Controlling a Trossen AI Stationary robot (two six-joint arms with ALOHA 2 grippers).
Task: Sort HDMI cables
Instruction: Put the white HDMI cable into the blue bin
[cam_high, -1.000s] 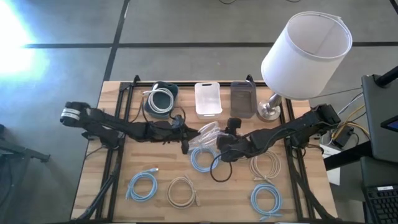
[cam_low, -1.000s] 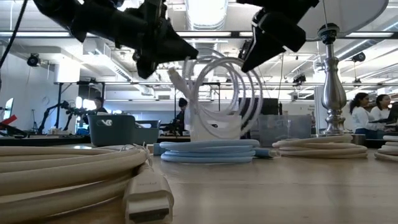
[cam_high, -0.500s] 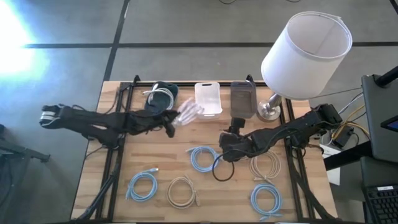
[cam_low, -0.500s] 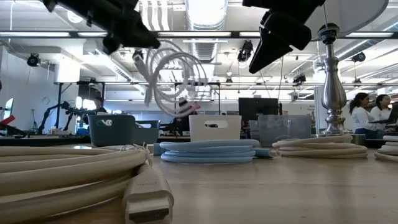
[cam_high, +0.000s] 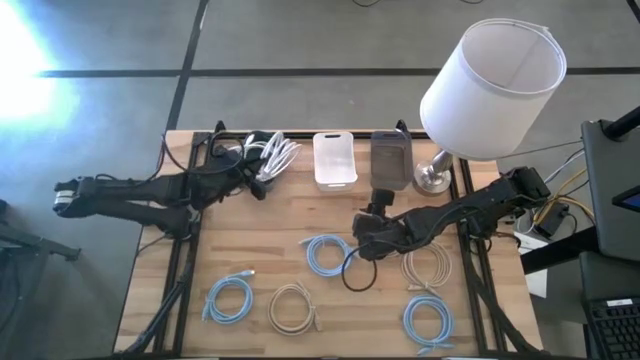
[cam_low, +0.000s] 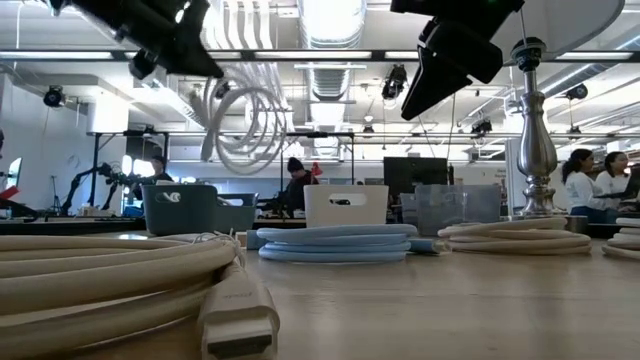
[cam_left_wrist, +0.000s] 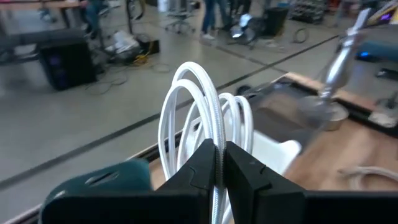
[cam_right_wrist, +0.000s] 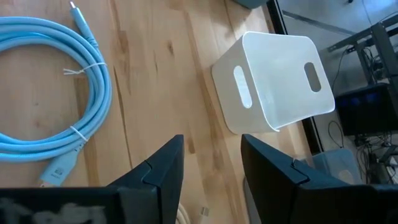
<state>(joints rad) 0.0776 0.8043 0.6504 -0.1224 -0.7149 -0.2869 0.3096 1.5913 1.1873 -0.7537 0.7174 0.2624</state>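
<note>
So the left end effector (cam_high: 262, 172) has hauled the white coil (cam_high: 277, 153) away from the middle of the counter (cam_high: 250, 240), where both arms were bunched together a second ago, and swung it to the far-left corner. It now hangs above the teal bin (cam_high: 252, 143) back there, or right at its rim; hard to say which from above. The fingers (cam_left_wrist: 239, 177) are pinched shut on a few strands of that coil, clear as day in the left wrist view.

That looks like the drop-off is basically lined up: the white one goes with the white cable that seems to be in that bin already, so the next bit is probably just lowering and letting go.

The right end effector (cam_high: 366, 233) sits mid-counter with its fingers spread apart and nothing in them, just beside the blue coil (cam_high: 326, 253).

Orientation-wise, the white coil hangs on edge, its loops standing roughly upright and fanning out a bit rather than lying flat. In the high view the bundle stretches from the fingers toward the far right. Can't make out a connector end on it.

Still lying flat on the counter: two more blue coils (cam_high: 228, 298) (cam_high: 428, 322) and two beige ones (cam_high: 293, 307) (cam_high: 426, 266).
</note>
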